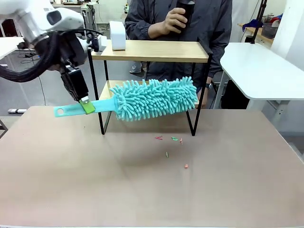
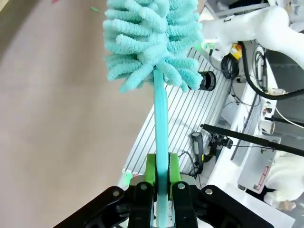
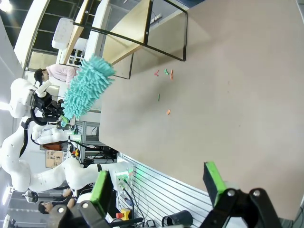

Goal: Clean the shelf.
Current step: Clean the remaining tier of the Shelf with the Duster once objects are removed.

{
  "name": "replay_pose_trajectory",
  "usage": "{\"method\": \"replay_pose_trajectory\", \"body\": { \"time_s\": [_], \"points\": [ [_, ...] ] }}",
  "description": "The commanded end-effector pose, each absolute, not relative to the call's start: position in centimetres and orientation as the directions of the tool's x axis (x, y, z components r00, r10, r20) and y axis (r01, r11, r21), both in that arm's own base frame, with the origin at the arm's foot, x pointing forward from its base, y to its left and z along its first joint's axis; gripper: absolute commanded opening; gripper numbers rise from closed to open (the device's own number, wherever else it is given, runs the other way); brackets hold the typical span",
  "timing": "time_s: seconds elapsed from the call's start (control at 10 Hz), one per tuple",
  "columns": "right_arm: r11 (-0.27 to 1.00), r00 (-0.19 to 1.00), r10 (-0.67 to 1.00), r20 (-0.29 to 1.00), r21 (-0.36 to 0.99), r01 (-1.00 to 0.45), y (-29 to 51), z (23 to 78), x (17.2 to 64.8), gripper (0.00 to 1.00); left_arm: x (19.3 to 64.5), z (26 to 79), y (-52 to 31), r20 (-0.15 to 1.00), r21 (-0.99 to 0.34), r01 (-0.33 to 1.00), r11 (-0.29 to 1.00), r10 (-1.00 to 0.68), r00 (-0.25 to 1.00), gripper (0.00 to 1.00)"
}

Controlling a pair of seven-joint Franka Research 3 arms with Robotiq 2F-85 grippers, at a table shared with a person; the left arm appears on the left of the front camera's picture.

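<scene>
The shelf stands at the table's far middle, two wooden boards in a black frame; in the right wrist view the shelf lies sideways at the top. A teal fluffy duster is held level across the front of the lower board. My left gripper is shut on its flat teal handle. In the left wrist view my left gripper pinches the handle, with the duster head beyond. My right gripper hangs open over the tabletop with nothing between its fingers.
A white box sits on the shelf's top board at the left. A person behind the shelf holds a black object. Several small coloured scraps lie on the tan table before the shelf. A white table stands at right.
</scene>
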State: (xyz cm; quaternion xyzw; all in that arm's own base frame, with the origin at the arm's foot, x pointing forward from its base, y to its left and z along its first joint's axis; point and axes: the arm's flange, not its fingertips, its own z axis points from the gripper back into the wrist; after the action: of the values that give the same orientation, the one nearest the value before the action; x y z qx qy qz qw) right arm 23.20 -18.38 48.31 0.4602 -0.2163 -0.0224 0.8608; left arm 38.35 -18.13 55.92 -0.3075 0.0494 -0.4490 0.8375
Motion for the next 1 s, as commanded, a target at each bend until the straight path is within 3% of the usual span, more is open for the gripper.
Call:
{"method": "replay_pose_trajectory", "body": {
  "time_s": [0.0,0.3,0.5,0.6,0.7,0.8,0.9],
  "points": [
    [0.565,0.896,-0.236,0.377,0.803,-0.19,-18.4,48.4,23.4,1.0,34.6,56.9,-14.5,0.32,-0.515,0.781,0.355,-0.765,0.559,0.12],
    [0.565,0.896,-0.236,0.377,0.803,-0.19,-18.4,48.4,23.4,1.0,26.8,58.8,-1.9,0.639,-0.43,0.826,0.364,-0.524,0.563,0.12],
    [0.565,0.896,-0.236,0.377,0.803,-0.19,-18.4,48.4,23.4,1.0,24.8,58.0,3.9,0.794,-0.495,0.792,0.357,-0.184,0.579,0.12],
    [0.565,0.896,-0.236,0.377,0.803,-0.19,-18.4,48.4,23.4,1.0,26.7,57.1,7.1,0.699,-0.679,0.591,0.436,0.136,0.702,0.12],
    [0.565,0.896,-0.236,0.377,0.803,-0.19,-18.4,48.4,23.4,1.0,29.2,55.8,9.5,0.492,-0.85,0.352,0.391,0.353,0.796,0.12],
    [0.565,0.896,-0.236,0.377,0.803,-0.19,-18.4,48.4,23.4,1.0,30.7,55.0,10.9,0.34,-0.923,0.212,0.321,0.424,0.839,0.12],
    [0.565,0.896,-0.236,0.377,0.803,-0.19,-18.4,48.4,23.4,1.0,32.1,54.4,12.4,0.146,-0.964,-0.024,0.266,0.601,0.786,0.12]
  ]
}}
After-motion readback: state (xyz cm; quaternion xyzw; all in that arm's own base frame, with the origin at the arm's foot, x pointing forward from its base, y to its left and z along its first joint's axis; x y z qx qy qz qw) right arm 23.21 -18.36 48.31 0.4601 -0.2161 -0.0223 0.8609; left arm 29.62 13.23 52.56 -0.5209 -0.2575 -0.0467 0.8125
